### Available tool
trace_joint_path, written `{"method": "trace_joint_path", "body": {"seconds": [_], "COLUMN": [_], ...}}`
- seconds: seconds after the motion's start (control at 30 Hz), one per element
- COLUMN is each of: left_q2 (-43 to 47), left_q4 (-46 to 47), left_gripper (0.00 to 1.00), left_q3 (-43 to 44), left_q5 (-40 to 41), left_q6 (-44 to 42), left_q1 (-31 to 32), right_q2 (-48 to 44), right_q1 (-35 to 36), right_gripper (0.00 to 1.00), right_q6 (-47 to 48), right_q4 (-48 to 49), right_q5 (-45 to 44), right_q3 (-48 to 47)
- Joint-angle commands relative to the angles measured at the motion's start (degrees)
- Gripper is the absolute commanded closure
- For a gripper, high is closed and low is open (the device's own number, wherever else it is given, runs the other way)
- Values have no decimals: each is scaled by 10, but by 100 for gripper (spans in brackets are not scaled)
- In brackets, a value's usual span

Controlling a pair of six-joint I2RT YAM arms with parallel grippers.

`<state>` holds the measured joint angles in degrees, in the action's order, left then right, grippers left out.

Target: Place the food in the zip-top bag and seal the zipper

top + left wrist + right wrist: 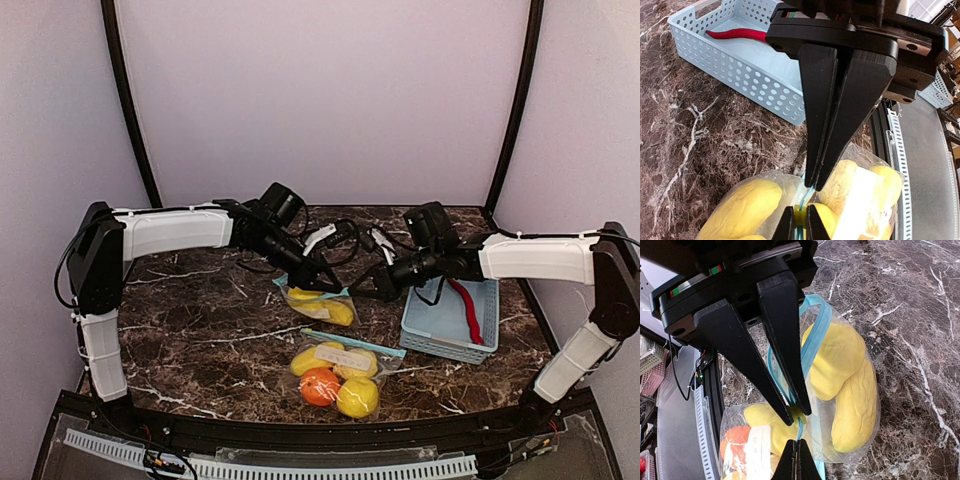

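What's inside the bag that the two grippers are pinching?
At least two yellow pieces show through the clear bag. The right gripper covers part of its opening, so anything behind it is hidden.

Soft, even light fills the overhead view and gives the walls a pale lilac cast. The dark tabletop (pixel 200 300) shows only faint shadows under the arms, and that picture is slightly grainy. In the wrist views the yellow food (pixel 840 360) carries broad, mild highlights, and the bag (pixel 865 200) glares white in patches. The left gripper (pixel 815 185), close to its lens, reads as flat black with little detail. The basket (pixel 740 65) rim bows with lens distortion.
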<state>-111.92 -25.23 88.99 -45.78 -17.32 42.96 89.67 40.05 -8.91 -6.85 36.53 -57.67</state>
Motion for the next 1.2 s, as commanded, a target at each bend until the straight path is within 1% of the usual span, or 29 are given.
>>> {"method": "trace_joint_path", "body": {"seconds": [0.0, 0.13, 0.4, 0.87, 1.0, 1.17], "left_q2": [6, 15, 21, 35, 41, 48], "left_q4": [-36, -34, -47, -61, -62, -60], "left_gripper": [99, 99, 99, 99, 99, 99], "left_q3": [-16, -20, -17, -28, -32, -37], "left_q5": [35, 57, 88, 131, 132, 127], "left_q6": [-38, -45, -56, -67, -67, -62], "left_q1": [12, 12, 11, 8, 3, -4], "right_q2": [-18, -27, -32, -44, -49, -53], "right_q1": [-18, -18, -18, -18, -20, -20], "right_gripper": [100, 100, 100, 100, 100, 100], "right_q6": [-15, 4, 27, 12, 9, 8], "right_q4": [10, -11, -40, -47, -47, -46], "right_q5": [-60, -99, -146, -237, -254, -251], "right_q3": [-4, -6, -13, -9, -6, -2]}}
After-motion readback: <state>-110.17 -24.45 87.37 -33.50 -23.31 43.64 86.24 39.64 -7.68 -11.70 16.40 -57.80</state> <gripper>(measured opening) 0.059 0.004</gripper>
